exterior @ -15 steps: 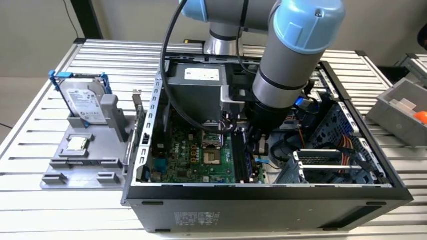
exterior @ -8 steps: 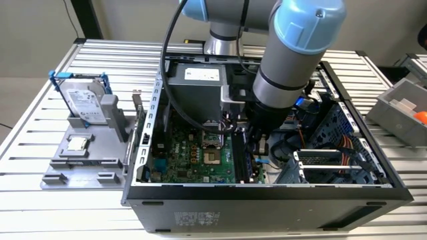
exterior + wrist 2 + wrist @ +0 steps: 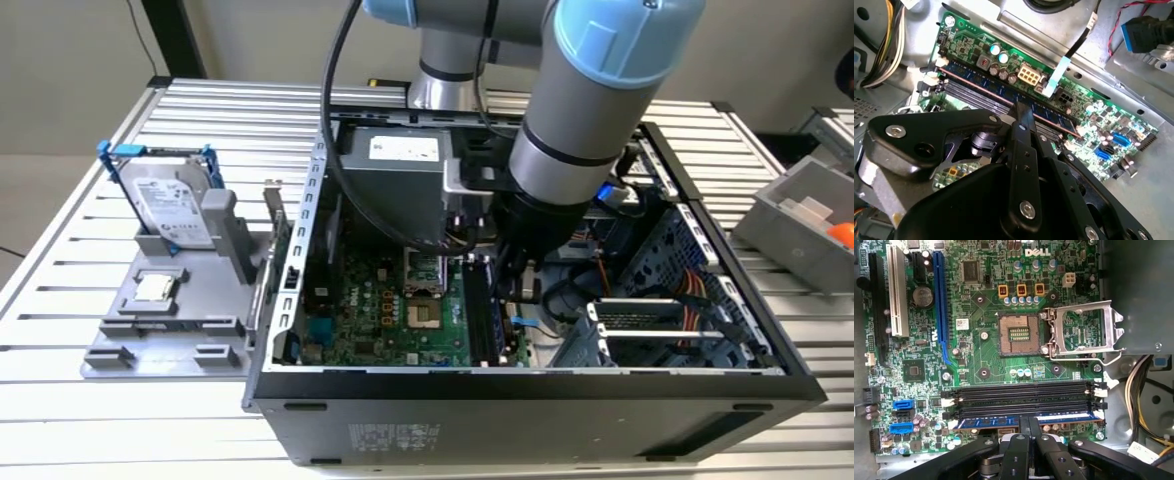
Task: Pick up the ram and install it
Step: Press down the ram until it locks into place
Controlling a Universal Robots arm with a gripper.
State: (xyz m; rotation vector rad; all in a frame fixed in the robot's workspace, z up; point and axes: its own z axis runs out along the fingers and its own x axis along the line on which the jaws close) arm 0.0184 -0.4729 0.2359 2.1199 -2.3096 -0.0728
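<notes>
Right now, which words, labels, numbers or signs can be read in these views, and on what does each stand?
No text to quote.
Motherboard: white maker's mark, a brand, left unquoted.
Motherboard's small white sticker: too small to read.
Hard drive label: too small.
Power supply label: blurred.
Case front sticker: blurred.

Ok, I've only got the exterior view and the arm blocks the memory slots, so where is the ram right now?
Observer: In the first wrist view, the ram lies along the memory slot nearest the end effector, which is directly over its middle.
Operator: Are the other slots taken?
Observer: No, the three black slots beside it are empty.
Operator: Is it sitting straight?
Observer: In the second wrist view it stands on edge in its slot and looks level end to end. I cannot tell whether it is fully latched.
</notes>
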